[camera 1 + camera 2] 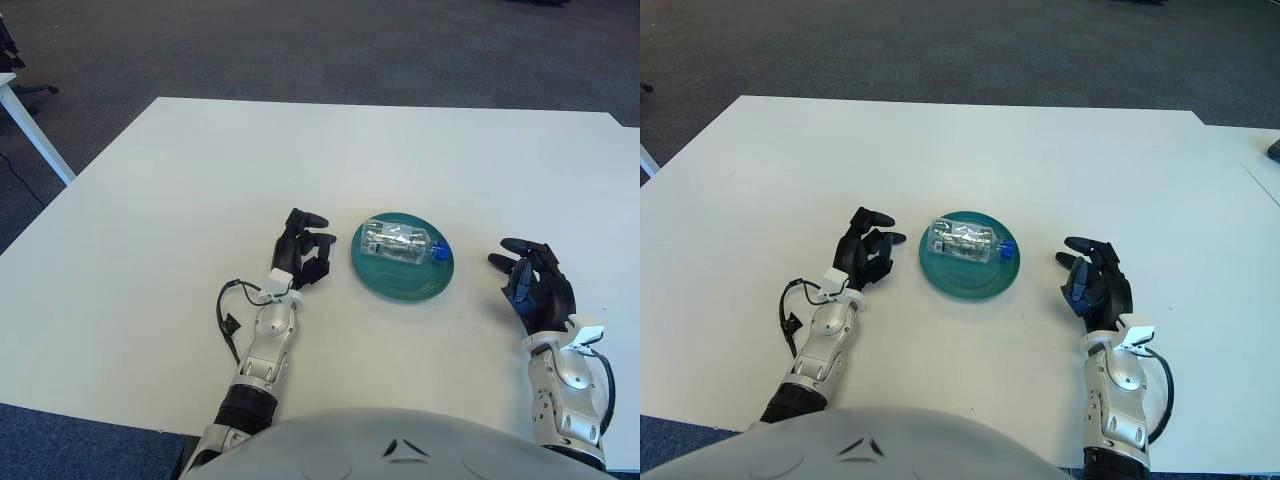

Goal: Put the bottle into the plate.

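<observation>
White table (200, 170): bottle (402, 243) lies flat in plate (400, 280). Left hand (302, 252) at plate's 9 o'clock, right hand (535, 285) at 3; both loosely open, empty. Risk: a nudged plate rolls the bottle out

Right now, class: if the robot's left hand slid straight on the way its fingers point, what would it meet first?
The left hand points up and slightly right, passing left of the round teal plate. Only bare white table lies ahead, so the way looks free, though depth is uncertain.

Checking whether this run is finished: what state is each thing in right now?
bottle: lying on its side in the plate, blue cap on.
plate: flat on the table, holding the bottle.
left hand: beside the plate's left, empty.
right hand: right of the plate, empty.
</observation>
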You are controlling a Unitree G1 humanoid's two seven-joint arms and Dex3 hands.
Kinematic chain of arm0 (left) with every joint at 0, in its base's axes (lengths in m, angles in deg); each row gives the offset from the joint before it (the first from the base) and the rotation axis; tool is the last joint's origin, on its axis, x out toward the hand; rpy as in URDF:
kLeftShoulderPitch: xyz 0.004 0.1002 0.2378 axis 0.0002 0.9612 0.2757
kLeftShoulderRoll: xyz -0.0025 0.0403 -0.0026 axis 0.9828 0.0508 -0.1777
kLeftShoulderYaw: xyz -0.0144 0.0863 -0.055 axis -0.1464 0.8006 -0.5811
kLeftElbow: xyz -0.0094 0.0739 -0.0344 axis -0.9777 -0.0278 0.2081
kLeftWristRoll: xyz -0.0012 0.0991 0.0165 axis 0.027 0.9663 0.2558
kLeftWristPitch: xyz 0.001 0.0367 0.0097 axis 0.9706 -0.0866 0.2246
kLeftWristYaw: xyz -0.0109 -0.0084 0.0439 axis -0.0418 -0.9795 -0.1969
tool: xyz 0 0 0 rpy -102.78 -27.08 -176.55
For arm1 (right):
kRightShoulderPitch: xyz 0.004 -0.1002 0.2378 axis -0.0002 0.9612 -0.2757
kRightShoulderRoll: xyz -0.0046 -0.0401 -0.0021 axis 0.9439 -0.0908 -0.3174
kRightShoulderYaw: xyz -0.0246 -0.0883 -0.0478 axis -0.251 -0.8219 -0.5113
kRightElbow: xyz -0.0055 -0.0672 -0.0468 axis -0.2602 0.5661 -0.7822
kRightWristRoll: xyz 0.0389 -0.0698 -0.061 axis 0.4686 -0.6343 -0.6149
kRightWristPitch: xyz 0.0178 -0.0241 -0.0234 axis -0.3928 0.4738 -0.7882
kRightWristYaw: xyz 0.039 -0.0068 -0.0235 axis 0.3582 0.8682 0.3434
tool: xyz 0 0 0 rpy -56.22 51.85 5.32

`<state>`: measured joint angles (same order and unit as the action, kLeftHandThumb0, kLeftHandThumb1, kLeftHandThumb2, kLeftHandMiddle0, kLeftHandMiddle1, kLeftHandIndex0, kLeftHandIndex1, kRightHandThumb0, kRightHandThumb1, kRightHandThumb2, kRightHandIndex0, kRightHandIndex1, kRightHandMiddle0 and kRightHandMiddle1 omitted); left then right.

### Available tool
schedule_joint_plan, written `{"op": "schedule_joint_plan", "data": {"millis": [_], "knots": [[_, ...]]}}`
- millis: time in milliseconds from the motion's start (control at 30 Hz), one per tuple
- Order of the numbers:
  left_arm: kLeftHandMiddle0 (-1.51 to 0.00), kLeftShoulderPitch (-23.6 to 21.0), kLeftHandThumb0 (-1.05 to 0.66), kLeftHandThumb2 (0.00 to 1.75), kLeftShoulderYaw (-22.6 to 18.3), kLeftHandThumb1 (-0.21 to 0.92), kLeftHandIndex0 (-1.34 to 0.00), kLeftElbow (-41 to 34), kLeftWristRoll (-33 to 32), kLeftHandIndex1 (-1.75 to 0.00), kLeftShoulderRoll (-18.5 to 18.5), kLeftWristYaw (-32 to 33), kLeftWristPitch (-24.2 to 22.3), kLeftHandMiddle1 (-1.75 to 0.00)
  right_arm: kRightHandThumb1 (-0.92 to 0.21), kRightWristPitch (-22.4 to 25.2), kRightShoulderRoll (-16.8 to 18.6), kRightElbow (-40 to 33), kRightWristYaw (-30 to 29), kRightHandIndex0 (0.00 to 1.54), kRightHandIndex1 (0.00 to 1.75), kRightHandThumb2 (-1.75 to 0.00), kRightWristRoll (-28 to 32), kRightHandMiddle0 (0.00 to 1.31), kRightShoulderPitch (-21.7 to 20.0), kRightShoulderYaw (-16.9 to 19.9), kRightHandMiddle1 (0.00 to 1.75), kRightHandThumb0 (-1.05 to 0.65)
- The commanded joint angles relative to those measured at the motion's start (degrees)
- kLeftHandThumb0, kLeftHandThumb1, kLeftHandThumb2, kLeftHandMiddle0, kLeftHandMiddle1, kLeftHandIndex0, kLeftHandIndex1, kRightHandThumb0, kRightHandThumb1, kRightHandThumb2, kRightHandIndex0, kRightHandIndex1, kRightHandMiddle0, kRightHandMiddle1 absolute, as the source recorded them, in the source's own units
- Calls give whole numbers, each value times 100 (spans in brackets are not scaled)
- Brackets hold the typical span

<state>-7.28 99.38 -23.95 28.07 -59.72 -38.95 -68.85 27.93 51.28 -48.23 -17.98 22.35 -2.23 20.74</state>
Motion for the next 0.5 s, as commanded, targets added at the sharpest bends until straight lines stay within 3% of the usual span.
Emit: {"op": "schedule_joint_plan", "data": {"millis": [0, 467], "knots": [[-67, 275, -37, 67, -25, 78, -34, 120, -71, -167, -377, 120, -407, -101, -81, 206, -18, 81, 27, 53, 110, -85, 67, 18, 75, 3, 128, -62], [-66, 390, -36, 62, 86, 82, -29, -4, -47, -170, -403, 228, -500, -101, -76, 229, 30, -11, 11, 54, 112, -90, 3, 19, 108, -64, 129, -57]]}}
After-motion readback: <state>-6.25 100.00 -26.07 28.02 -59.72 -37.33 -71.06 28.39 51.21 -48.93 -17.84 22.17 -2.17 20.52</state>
